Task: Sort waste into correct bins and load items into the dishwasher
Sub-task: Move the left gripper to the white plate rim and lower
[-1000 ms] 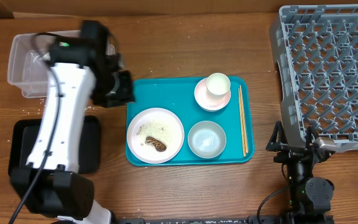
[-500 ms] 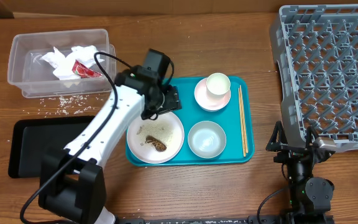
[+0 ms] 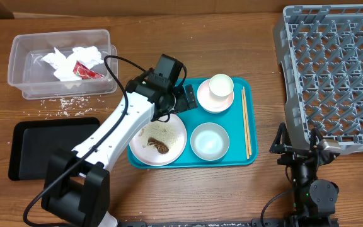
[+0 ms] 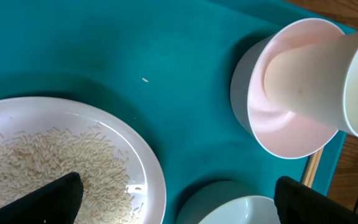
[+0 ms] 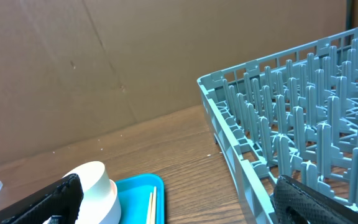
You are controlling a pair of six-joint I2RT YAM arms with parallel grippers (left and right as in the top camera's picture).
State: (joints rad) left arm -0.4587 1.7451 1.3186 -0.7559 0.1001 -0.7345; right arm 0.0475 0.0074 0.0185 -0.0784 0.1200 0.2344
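Edged rightward since the last look, off the round white plate [image 3: 169, 135], lying at the teal tray's [image 3: 235, 116] left with rice [image 4: 55, 168] and brown food scrap [image 3: 159, 147] on it, toward the small white cup [image 3: 220, 85]; left hand [image 3: 187, 99] spread wide, holding nothing. Better to pick one rim, straddle it squarely, close gently, and lift level to keep rice off the tabletop [image 3: 232, 38].

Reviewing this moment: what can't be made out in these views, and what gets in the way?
- Overhead: the left arm covers the upper left part of the plate.
- Overhead: the arm's base hides the lower right corner of the black tray.
- Overhead: the dish rack runs past the right edge.
- Left wrist: the cup is cut off by the right edge.
- Overhead: the red wrapper is too small to read.
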